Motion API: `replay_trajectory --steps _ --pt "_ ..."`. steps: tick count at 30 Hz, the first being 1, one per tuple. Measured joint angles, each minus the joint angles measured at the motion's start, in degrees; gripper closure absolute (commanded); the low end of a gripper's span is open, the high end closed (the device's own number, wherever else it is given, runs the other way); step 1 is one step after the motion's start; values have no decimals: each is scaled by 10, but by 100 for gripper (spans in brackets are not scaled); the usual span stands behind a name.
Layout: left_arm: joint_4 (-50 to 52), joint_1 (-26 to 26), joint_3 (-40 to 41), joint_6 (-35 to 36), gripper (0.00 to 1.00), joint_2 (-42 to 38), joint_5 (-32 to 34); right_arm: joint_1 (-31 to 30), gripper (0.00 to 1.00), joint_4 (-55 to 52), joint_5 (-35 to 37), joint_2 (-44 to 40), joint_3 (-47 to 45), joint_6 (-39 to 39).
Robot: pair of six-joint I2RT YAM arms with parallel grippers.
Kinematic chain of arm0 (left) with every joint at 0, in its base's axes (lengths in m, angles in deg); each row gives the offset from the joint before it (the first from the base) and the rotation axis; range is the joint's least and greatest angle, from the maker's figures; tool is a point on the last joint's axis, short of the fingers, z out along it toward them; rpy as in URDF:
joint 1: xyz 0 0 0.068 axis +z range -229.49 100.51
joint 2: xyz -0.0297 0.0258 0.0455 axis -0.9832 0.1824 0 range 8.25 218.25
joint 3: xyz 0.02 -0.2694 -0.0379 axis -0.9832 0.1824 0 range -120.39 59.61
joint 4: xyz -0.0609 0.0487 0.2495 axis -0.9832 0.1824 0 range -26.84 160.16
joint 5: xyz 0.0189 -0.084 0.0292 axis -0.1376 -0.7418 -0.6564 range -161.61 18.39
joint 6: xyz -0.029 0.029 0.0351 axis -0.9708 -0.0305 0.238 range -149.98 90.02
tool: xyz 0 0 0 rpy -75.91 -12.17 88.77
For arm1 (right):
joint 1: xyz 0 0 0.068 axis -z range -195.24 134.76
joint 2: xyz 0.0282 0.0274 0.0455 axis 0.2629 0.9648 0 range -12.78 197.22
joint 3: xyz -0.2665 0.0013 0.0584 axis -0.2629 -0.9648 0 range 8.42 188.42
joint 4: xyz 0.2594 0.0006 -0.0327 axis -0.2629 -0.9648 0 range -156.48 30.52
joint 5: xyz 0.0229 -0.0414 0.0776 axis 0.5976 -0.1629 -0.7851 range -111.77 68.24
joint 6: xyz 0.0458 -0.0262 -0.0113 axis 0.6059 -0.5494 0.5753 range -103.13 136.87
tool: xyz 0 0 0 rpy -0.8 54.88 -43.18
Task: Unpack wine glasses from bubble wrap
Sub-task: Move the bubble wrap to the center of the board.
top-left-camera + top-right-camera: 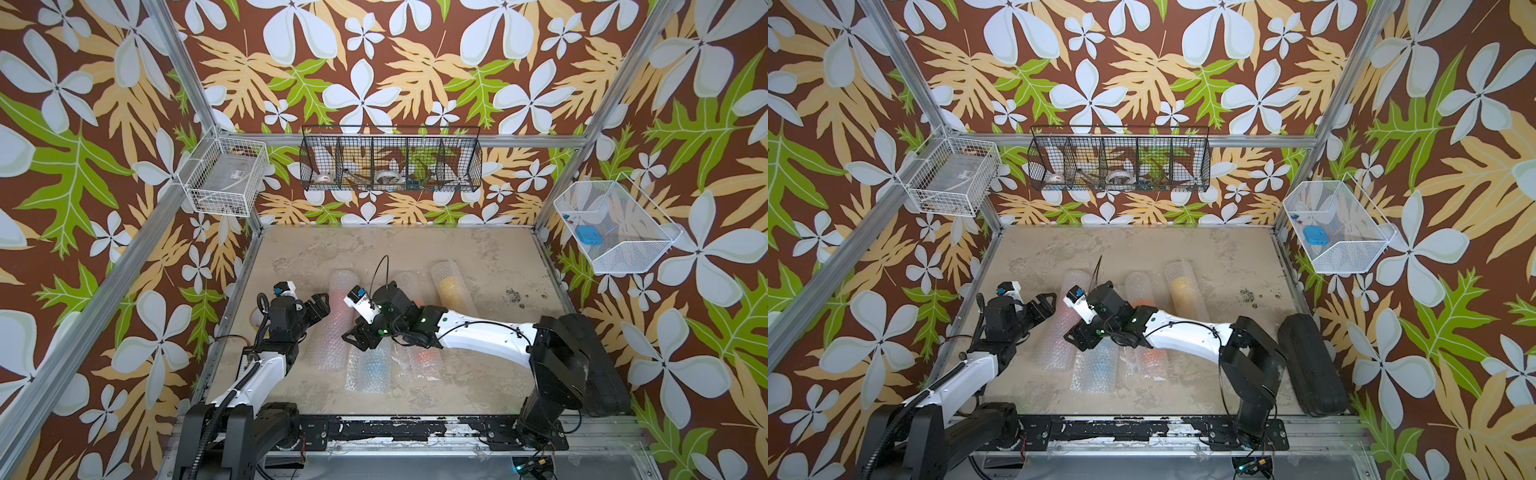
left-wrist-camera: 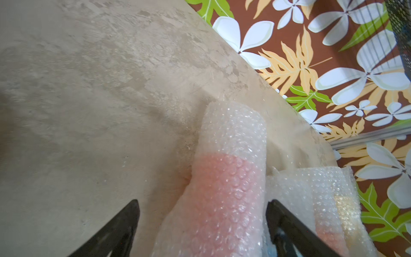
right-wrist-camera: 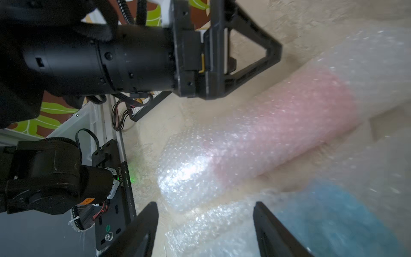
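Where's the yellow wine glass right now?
In both top views, the yellow glass lies in the rightmost bubble-wrap roll, beside the orange glass's roll.

Both top views hang high over the near edge and look steeply down. They take in the whole beige surface (image 1: 415, 249), the left arm (image 1: 266, 365), the right arm (image 1: 478, 332) and the black wire basket (image 1: 471, 166) on the back wall (image 1: 374, 62), with only a slight sideways shift between them. The left wrist view sits low and close, looking out between the fingers of the left claw (image 2: 202, 204) along a pink-tinted bubble wrap roll (image 2: 229, 178) toward the back wall. The right wrist view, equally close, looks past the right claw (image 3: 205, 204) across the same roll toward the left arm. That roll shows in all four views.
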State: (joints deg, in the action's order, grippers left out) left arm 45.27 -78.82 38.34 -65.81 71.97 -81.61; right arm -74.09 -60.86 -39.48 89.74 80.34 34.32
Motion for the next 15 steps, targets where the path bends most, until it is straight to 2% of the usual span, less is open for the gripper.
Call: replay_trajectory --steps 9,15 --pt "-19 14 -5 -12 10 44 -45 6 31 -17 30 75 24 13" --pt "-31 10 -16 -14 10 92 -90 49 31 -5 33 64 -8 28"
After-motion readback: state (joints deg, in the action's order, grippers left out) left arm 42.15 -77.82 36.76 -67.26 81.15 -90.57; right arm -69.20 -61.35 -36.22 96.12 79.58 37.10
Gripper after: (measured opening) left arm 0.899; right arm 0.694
